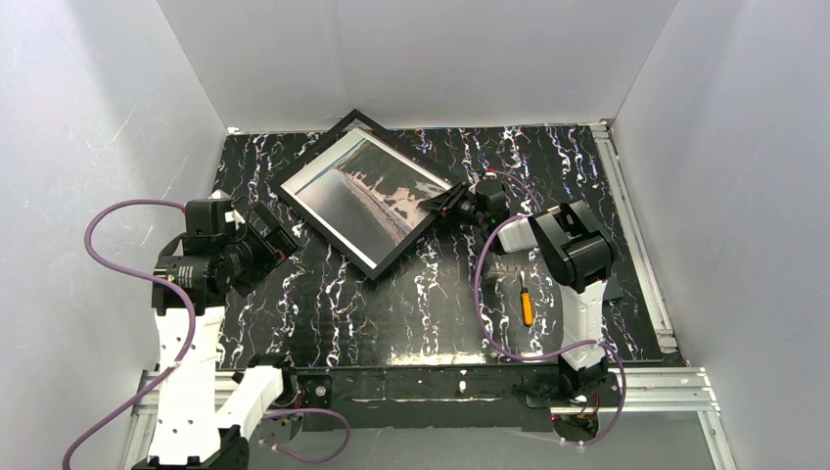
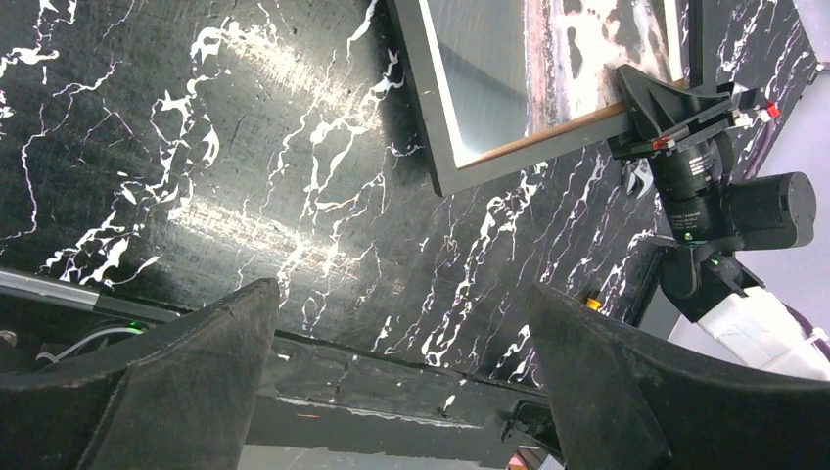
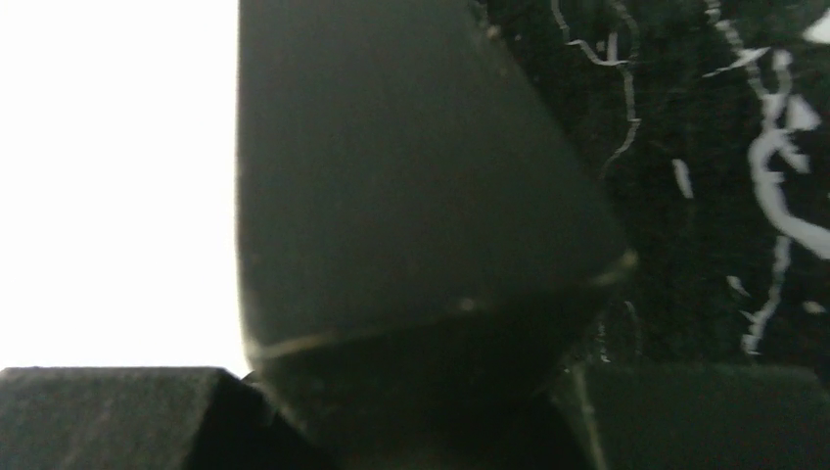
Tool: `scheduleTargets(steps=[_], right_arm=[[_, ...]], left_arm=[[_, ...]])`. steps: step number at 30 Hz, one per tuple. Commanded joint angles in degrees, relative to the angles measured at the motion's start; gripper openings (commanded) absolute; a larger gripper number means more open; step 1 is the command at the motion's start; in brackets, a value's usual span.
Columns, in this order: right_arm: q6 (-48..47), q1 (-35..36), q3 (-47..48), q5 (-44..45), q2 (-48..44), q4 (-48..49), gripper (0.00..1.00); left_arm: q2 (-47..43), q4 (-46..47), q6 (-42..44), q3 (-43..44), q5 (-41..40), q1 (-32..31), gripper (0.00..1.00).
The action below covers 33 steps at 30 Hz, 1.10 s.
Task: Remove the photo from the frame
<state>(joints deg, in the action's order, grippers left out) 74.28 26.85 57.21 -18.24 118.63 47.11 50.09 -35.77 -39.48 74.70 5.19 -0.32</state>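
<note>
The black frame (image 1: 329,233) lies tilted at the back middle of the table, with the photo (image 1: 367,191) of grey water in it. The photo's right corner lies inside the frame. My right gripper (image 1: 438,204) is shut on the frame's right edge. The left wrist view shows the frame's corner (image 2: 416,108), the photo (image 2: 509,59) with a brown strip along its edge, and the right gripper (image 2: 636,108) clamped on the frame. My left gripper (image 1: 286,238) is open and empty, just left of the frame's near edge; its view (image 2: 401,294) shows bare table between the fingers. The right wrist view (image 3: 411,392) is dark and blurred.
An orange-handled screwdriver (image 1: 526,302) lies on the black marbled table (image 1: 411,313) near the right arm. Grey walls close in the left, back and right. A metal rail (image 1: 641,245) runs along the right edge.
</note>
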Motion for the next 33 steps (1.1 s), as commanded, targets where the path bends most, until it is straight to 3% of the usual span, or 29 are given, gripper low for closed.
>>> scheduleTargets(steps=[1,15,17,19,21,22,25,33], right_arm=[[-5.51,-2.33,0.18,4.25,-1.73,-5.06,0.01],[-9.01,-4.21,3.85,1.45,-1.61,-12.81,0.03],[-9.78,-4.44,4.76,1.04,-1.69,-14.53,0.11],[-11.42,-4.45,6.29,0.46,-2.20,-19.41,0.28],[-14.08,-4.52,8.51,-0.47,-4.10,-27.92,0.62],[-15.45,-4.45,9.47,-0.57,-5.36,-33.22,0.68],[-17.91,-4.45,7.38,0.93,-11.07,-42.70,0.76],[-22.25,-5.21,-2.48,-1.78,-21.09,-44.04,0.81]], left_arm=[[0.29,-2.02,-0.23,-0.65,1.06,0.23,0.98],[1.29,-1.23,-0.83,-0.93,2.43,0.23,0.98],[1.35,-1.23,-0.83,-0.90,2.55,0.23,0.98],[1.41,-1.24,-0.68,-1.02,2.57,0.23,0.98],[1.34,-1.23,-0.44,-0.99,2.54,0.23,0.98],[1.38,-1.22,-0.26,-1.06,2.63,0.23,0.98],[1.71,-0.51,0.31,-1.77,3.24,0.23,0.98],[5.47,4.56,-0.33,-8.81,14.40,0.14,0.98]])
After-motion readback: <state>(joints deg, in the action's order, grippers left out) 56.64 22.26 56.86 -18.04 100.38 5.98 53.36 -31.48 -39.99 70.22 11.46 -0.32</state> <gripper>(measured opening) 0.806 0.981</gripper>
